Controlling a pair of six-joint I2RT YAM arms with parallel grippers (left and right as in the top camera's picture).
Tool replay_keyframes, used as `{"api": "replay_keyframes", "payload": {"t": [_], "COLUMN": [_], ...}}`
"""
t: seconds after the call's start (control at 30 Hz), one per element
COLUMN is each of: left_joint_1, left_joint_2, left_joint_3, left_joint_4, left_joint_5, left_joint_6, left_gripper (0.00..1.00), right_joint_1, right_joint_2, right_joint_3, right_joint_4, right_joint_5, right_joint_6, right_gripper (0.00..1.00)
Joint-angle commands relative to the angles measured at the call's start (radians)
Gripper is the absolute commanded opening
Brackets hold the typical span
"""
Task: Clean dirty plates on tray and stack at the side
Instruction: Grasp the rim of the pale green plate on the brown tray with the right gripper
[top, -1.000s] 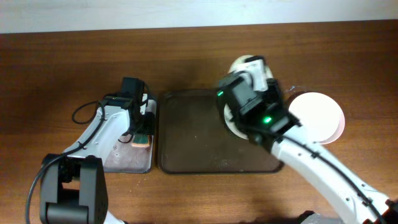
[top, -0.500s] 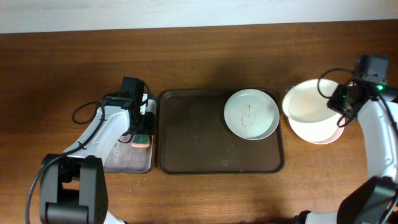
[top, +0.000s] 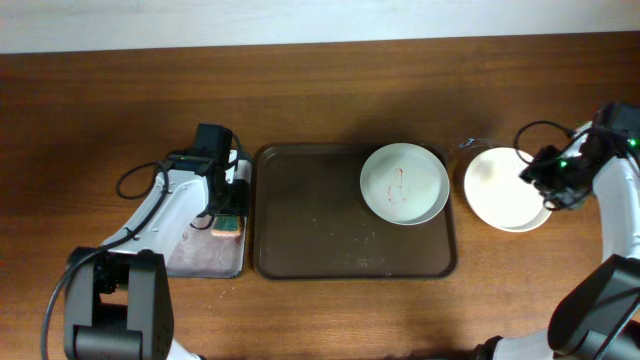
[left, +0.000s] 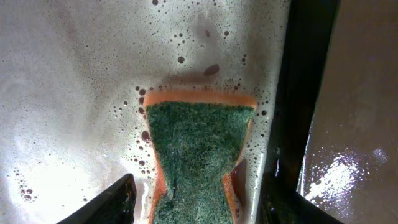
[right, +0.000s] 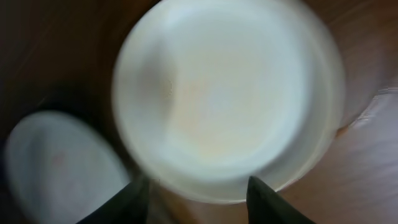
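Note:
A white dirty plate (top: 404, 183) with red smears lies at the back right of the dark brown tray (top: 320, 230); it also shows blurred in the right wrist view (right: 53, 165). To the tray's right a stack of clean white plates (top: 505, 188) (right: 230, 93) rests on the table. My right gripper (top: 546, 186) (right: 199, 202) stands open at the stack's right edge, holding nothing. A green-and-orange sponge (top: 228, 226) (left: 199, 155) lies in soapy water. My left gripper (top: 228, 196) (left: 196, 202) is open, its fingers on either side of the sponge with gaps.
The sponge sits in a shallow metal basin (top: 195, 255) of foamy water (left: 74, 93) left of the tray. The tray's dark rim (left: 305, 93) runs beside the sponge. A black cable (top: 140, 180) loops left of the left arm. Bare wooden table (top: 320, 90) lies behind.
My right arm swung from over the tray to the far right. The plate it held tilted above the stack now lies flat on it, and the jaws have opened. The left arm has not moved.

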Motion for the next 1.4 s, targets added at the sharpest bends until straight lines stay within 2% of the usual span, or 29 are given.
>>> {"api": "replay_keyframes", "payload": {"t": [0.0,0.2,0.3,0.4,0.5,0.6,0.67,0.7,0.8,0.93,1.07,1.1,1.17,1.37], "left_joint_1": [0.005,0.005,0.005,0.005,0.005,0.005,0.005,0.005,0.005,0.005,0.005,0.005,0.005,0.005], "left_joint_2": [0.007,0.007,0.007,0.007,0.007,0.007,0.007,0.007,0.007,0.007,0.007,0.007,0.007,0.007], "left_joint_3": [0.013,0.013,0.013,0.013,0.013,0.013,0.013,0.013,0.013,0.013,0.013,0.013,0.013,0.013], "left_joint_4": [0.002,0.002,0.002,0.002,0.002,0.002,0.002,0.002,0.002,0.002,0.002,0.002,0.002,0.002], "left_joint_5": [0.011,0.011,0.011,0.011,0.011,0.011,0.011,0.011,0.011,0.011,0.011,0.011,0.011,0.011], "left_joint_6": [-0.002,-0.002,-0.002,-0.002,-0.002,-0.002,-0.002,-0.002,-0.002,-0.002,-0.002,-0.002,-0.002,-0.002], "left_gripper": [0.62,0.63,0.62,0.63,0.63,0.63,0.62,0.63,0.62,0.63,0.62,0.63,0.62,0.63], "right_joint_1": [0.1,0.274,0.329,0.373,0.415,0.444,0.463,0.482,0.534,0.628,0.709,0.71,0.706,0.683], "right_joint_2": [0.011,0.011,0.011,0.011,0.011,0.014,0.019,0.024,0.026,0.026,0.026,0.026,0.026,0.026], "right_joint_3": [-0.005,-0.119,-0.205,-0.303,-0.364,-0.382,-0.387,-0.388,-0.388,-0.388,-0.387,-0.385,-0.37,-0.291], "right_joint_4": [-0.068,-0.038,0.058,0.213,0.335,0.356,0.365,0.369,0.371,0.371,0.376,0.38,0.402,0.517], "right_joint_5": [-0.102,-0.101,-0.089,-0.053,-0.04,0.023,0.034,0.034,0.031,0.022,0.021,0.021,0.023,0.03], "right_joint_6": [-0.029,-0.014,0.063,0.137,0.142,0.195,0.201,0.204,0.212,0.275,0.275,0.275,0.254,0.021], "right_gripper": [0.62,0.6,0.47,0.42,0.32,0.28,0.21,0.13,0.04,0.04,0.04,0.1,0.38,0.4]}}
